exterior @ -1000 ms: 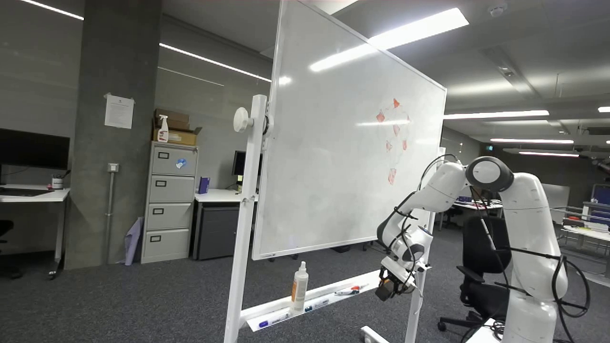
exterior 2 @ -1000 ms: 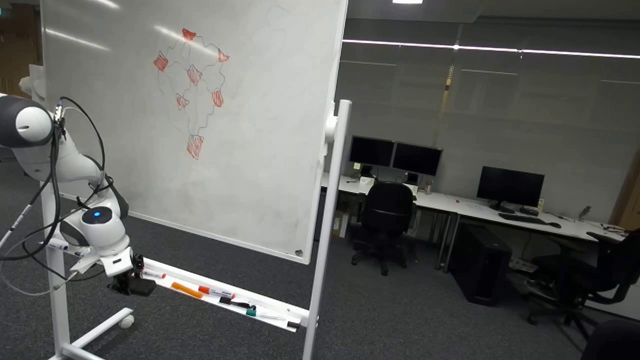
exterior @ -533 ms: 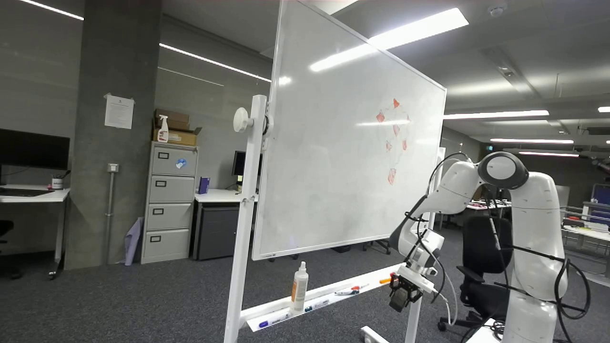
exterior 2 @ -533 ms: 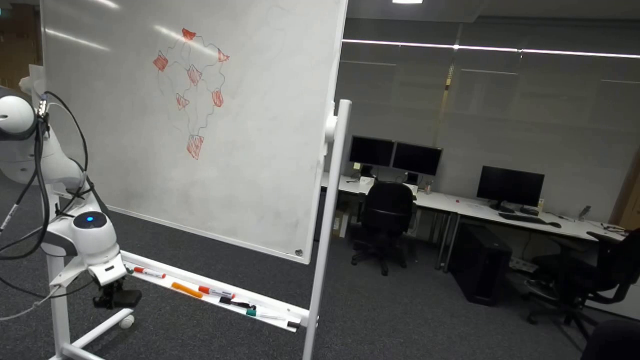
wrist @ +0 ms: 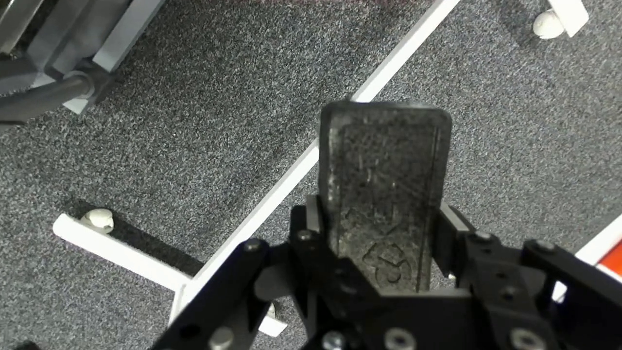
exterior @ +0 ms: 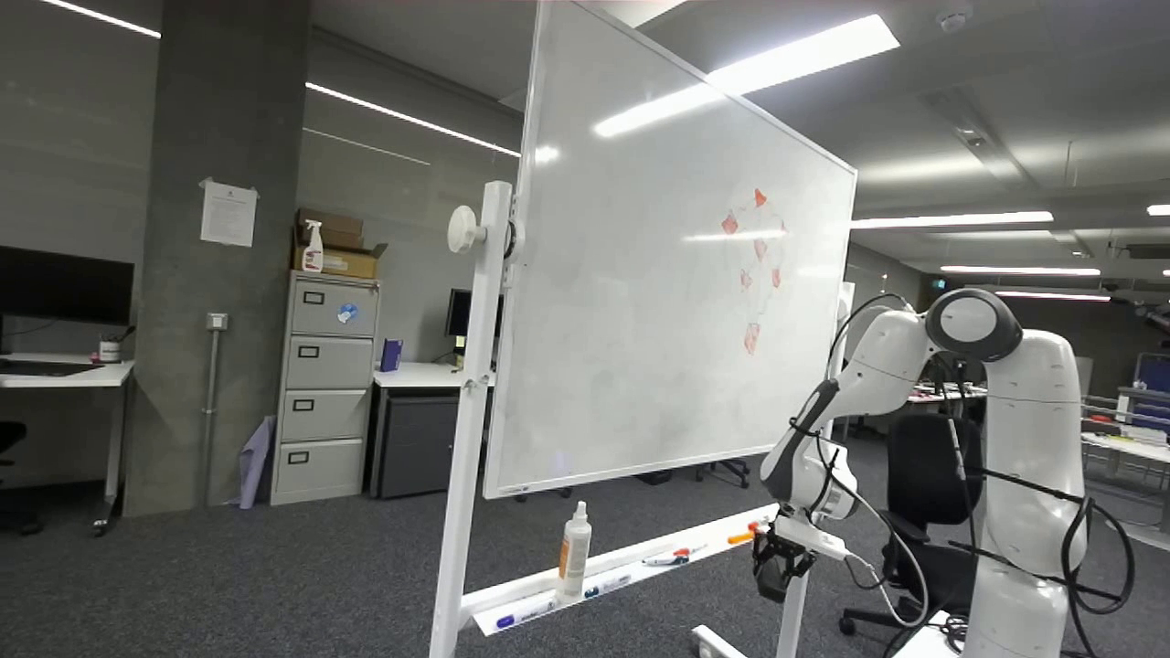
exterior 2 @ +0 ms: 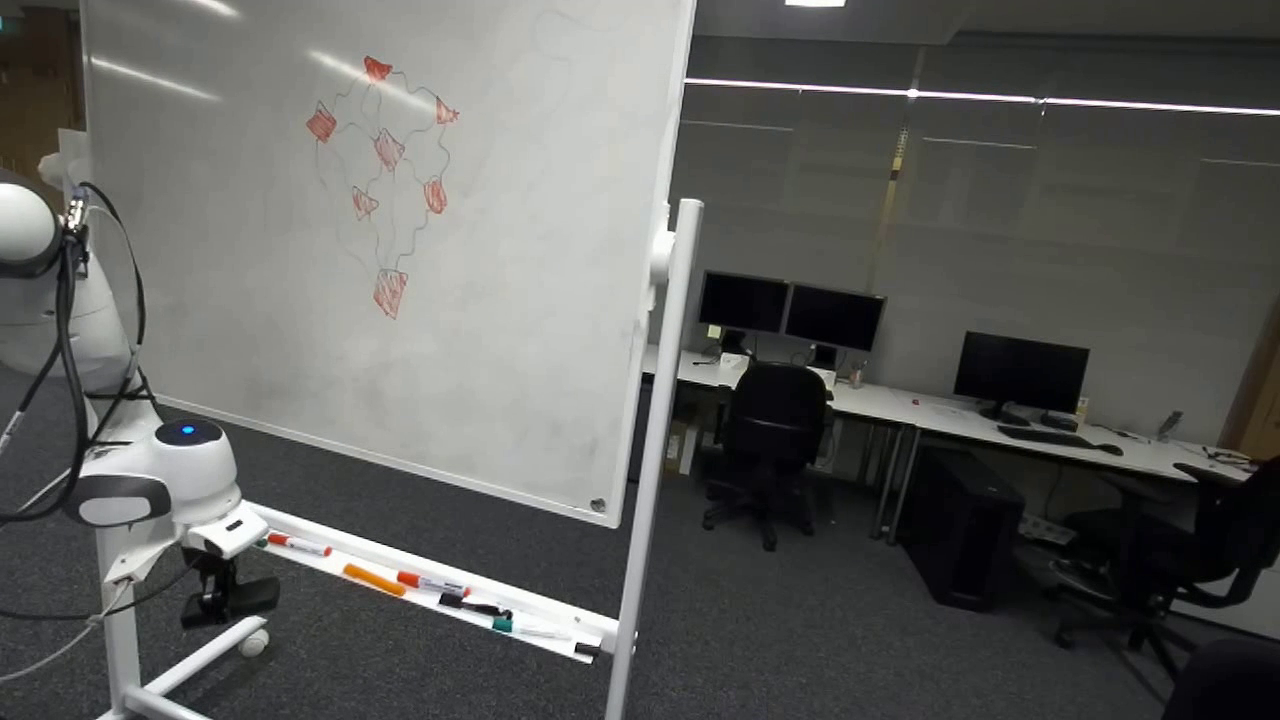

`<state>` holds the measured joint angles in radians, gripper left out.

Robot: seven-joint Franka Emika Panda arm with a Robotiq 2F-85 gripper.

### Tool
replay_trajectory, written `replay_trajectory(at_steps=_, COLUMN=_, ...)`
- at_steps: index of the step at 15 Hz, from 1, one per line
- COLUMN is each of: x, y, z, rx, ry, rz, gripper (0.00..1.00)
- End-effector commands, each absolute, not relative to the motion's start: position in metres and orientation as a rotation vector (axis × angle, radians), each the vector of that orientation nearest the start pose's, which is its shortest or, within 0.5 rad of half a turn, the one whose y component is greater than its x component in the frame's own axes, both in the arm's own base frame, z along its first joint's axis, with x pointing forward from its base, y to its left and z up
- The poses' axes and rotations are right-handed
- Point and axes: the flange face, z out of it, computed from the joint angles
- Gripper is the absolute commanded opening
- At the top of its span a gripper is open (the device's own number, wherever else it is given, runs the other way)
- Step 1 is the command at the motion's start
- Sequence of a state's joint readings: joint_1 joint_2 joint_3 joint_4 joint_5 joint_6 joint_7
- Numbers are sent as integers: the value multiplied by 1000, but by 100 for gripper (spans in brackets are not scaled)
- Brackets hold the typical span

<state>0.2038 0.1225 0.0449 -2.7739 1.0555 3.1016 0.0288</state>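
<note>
My gripper (wrist: pixel 381 218) is shut on a dark, worn rectangular block (wrist: pixel 384 180) with marks on its face; it looks like a whiteboard eraser. The block sticks out past the fingertips. In both exterior views the gripper (exterior: pixel 784 548) (exterior 2: pixel 212 580) points down with the block (exterior: pixel 772 580) (exterior 2: pixel 250 597), in the air beside the end of the whiteboard's tray (exterior: pixel 631 551) (exterior 2: pixel 350 541). It appears apart from the tray. The whiteboard (exterior: pixel 631 320) (exterior 2: pixel 520 260) bears red filled shapes joined by thin dark lines.
An orange marker (exterior 2: pixel 373 580), a red-capped marker (exterior 2: pixel 433 585), a black marker (exterior 2: pixel 475 606) and others lie on the tray. A clear bottle (exterior: pixel 574 553) stands on it. White stand legs (wrist: pixel 262 209) cross the floor below. A black chair (exterior: pixel 928 475) is behind the arm.
The arm has drawn back from the tray with the block still held, moving right in an exterior view and left in an exterior view, and slightly down. The orange marker is now uncovered.
</note>
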Motion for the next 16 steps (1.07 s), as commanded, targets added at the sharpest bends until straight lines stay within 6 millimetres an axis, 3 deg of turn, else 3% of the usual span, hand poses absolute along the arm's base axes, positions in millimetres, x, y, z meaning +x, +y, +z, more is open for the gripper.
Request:
replay_trajectory(at_steps=1, x=368, y=18, z=187, rx=-2716, ry=1187, rz=-229, gripper=56)
replay_trajectory(at_steps=8, x=369, y=17, z=187, rx=-2720, ry=1182, rz=-230, gripper=56)
replay_trajectory(at_steps=9, x=370, y=16, z=190, rx=-2716, ry=1143, rz=-205, gripper=31)
replay_trajectory(at_steps=16, x=376, y=-17, z=217, rx=-2832, ry=1015, rz=-505, gripper=31)
